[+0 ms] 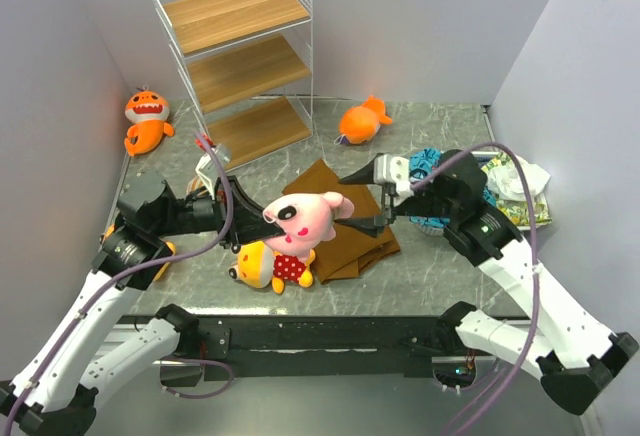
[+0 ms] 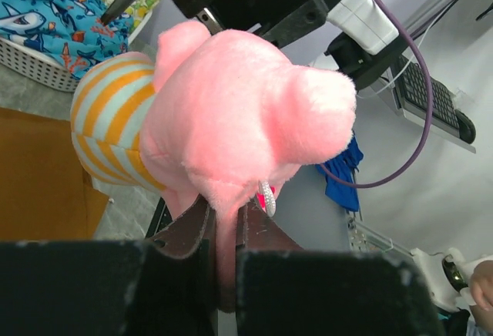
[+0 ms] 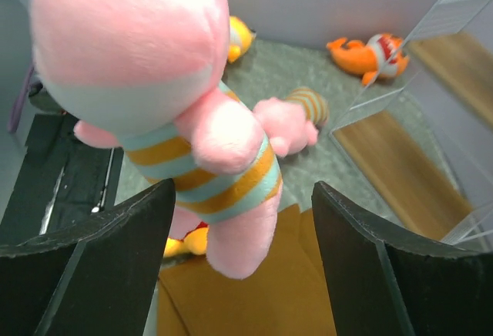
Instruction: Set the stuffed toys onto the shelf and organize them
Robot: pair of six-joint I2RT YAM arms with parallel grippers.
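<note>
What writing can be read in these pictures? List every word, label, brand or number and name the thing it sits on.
No readable text in any view.
Pink toy: its white loop shows no print.
Blue cloth: shark pictures only, no words.
Keyboard in the left wrist view: keys too small to read.

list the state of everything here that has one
left gripper, shut on held pink toy
right gripper, open, straddling that toy
held pink toy, lifted off the table
second pink toy, lying on table
yellow toy, lying on table
left orange shark, lying on table
right orange shark, lying on table
shelf, upright, boards bare
brown cloth, rumpled on table
</note>
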